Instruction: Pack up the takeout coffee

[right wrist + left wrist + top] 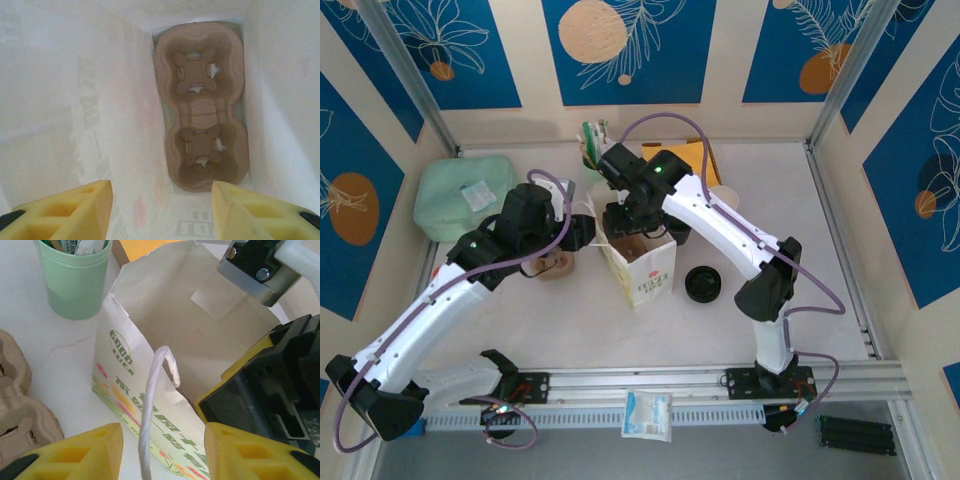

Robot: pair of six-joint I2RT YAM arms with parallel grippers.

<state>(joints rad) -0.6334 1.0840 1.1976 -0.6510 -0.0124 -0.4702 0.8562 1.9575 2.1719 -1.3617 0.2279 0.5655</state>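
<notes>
- Right wrist: right gripper [160,210] spread, empty, over bag [645,275]; carrier [202,107] on bag floor.
- Left gripper [162,450] spread around handle [155,405], not pinching.
- Cups [727,196] likely upper right of bag; next: fetch one, lower into carrier.

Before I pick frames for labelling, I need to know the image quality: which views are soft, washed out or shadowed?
Top external: evenly lit, sharp, soft shadows under the arms beside the paper bag. Left wrist: bag handle fairly clear, the left tool at the near edge soft. Right wrist: bag walls washed out pale, cup carrier slightly hazy.
</notes>
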